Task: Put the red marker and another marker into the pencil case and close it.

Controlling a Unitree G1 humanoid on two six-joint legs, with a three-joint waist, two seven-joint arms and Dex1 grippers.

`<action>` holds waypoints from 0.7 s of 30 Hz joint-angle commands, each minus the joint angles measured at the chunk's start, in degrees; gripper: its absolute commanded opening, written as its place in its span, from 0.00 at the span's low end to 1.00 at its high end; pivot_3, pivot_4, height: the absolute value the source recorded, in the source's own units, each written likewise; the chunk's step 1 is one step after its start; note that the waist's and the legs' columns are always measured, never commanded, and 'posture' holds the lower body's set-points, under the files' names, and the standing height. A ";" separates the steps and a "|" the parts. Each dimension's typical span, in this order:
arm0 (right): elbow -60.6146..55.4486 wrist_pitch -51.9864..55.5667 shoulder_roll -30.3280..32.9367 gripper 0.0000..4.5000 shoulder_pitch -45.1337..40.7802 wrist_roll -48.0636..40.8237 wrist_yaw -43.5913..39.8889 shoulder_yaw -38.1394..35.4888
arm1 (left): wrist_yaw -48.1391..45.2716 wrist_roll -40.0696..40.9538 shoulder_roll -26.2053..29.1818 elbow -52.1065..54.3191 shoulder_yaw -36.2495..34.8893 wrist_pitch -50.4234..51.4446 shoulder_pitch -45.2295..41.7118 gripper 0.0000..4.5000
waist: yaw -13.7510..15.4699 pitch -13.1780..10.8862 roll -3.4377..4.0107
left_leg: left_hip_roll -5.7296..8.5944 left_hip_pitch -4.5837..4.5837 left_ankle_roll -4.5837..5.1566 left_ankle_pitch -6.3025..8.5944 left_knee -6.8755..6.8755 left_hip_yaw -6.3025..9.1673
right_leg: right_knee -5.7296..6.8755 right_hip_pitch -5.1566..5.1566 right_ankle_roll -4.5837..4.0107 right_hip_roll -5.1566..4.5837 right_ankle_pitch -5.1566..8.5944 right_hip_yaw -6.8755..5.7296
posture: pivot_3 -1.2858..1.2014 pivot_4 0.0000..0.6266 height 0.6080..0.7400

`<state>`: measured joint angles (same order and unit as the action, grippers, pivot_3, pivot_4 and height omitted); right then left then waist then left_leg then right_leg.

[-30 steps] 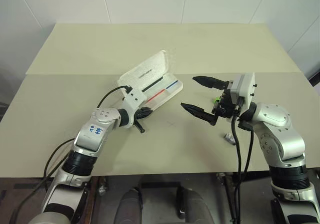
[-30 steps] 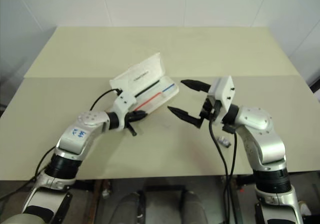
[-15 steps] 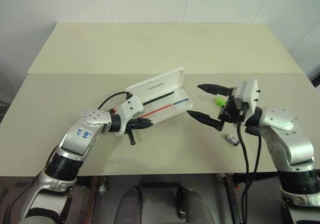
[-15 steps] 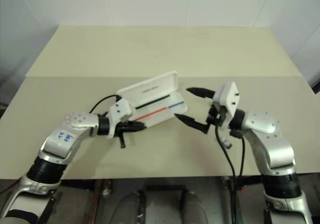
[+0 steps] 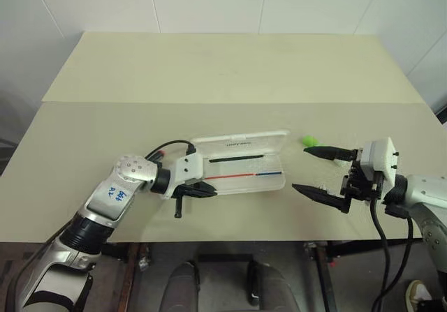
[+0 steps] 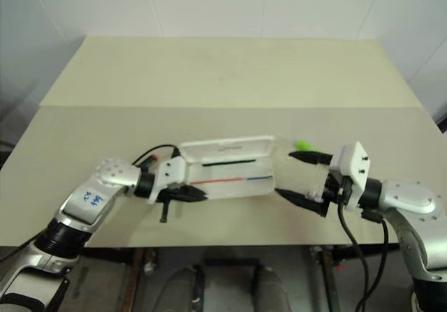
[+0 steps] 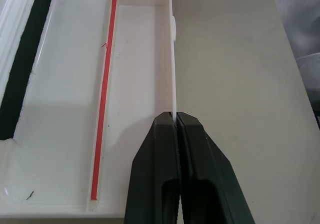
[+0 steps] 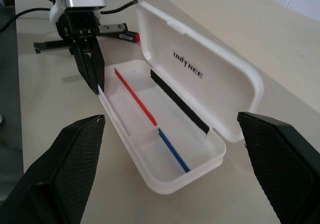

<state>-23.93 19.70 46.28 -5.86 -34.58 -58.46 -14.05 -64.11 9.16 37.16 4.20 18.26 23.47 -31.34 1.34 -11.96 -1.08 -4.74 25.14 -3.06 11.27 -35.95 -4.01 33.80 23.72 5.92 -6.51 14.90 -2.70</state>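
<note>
Two grippers over a beige table (image 5: 209, 68). Left gripper (image 5: 209, 190) pinched tight on the near wall of the pencil case (image 5: 241, 172), fingers (image 7: 170, 179) pressed together with the thin white edge between them, seen plainly from the left wrist. Case lying open near the table's front edge, lid (image 8: 200, 78) hinged up on the far side with small dark lettering on its inner face; red, blue and black lines inside the tray, otherwise bare of markers. Right gripper (image 5: 318, 171) spread wide, holding nothing, hanging just off the case's right end, one black finger far side, one near side. Lime-green highlighter (image 5: 308, 142) lying on the table just beyond the far finger of the right gripper, near the lid's right corner, outside the case. Red marker (image 8: 125, 35) seemingly the red-and-black stub glimpsed behind the left gripper in the right wrist view, though mostly hidden there and hard to be sure of; also outside the case.
</note>
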 commanded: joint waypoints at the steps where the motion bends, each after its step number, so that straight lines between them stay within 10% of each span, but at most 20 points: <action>1: -3.68 0.63 -0.57 1.00 -0.06 -1.64 1.86 -1.01 | -0.57 -1.23 -0.80 -1.73 0.71 -2.34 -1.51 0.01 | 0.17 0.00 0.00 | 0.00 0.01 -0.06 0.04 -0.03 0.00 | -0.01 -0.03 0.01 -0.01 0.00 0.00 | 0.52 0.24 1.00; 10: -4.99 1.70 -1.93 1.00 -1.65 -1.95 4.09 0.37 | -0.09 -3.11 -3.70 -6.07 1.35 -3.62 -4.25 0.01 | 0.29 0.00 0.00 | 0.02 0.02 -0.03 0.07 -0.12 0.02 | -0.31 -0.22 0.03 -0.03 -0.27 -0.01 | 0.52 0.24 1.00; 19: -4.19 1.33 -2.77 1.00 -3.02 -1.66 4.64 1.57 | -0.86 -1.72 -4.11 -1.20 0.57 0.33 -3.27 0.59 | -0.04 0.00 0.00 | 0.00 0.10 0.25 -0.11 -0.02 0.02 | -0.38 -0.10 0.01 0.03 -0.32 0.00 | 0.52 0.24 1.00; 21: -3.81 1.16 -2.95 1.00 -3.42 -1.56 4.58 1.92 | -0.95 -1.55 -3.82 -0.09 0.38 1.03 -3.09 0.59 | 0.04 0.00 0.00 | 0.01 0.10 0.27 -0.11 0.02 0.02 | -0.26 -0.04 0.02 0.04 -0.24 0.01 | 0.52 0.24 1.00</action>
<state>-26.85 21.46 43.56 -8.48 -35.38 -54.16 -11.54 -64.72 6.61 32.74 1.43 19.57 24.16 -34.53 1.38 -11.96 -1.08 -4.73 25.24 -2.80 11.17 -35.93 -3.99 33.57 23.71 5.95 -6.47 14.67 -2.69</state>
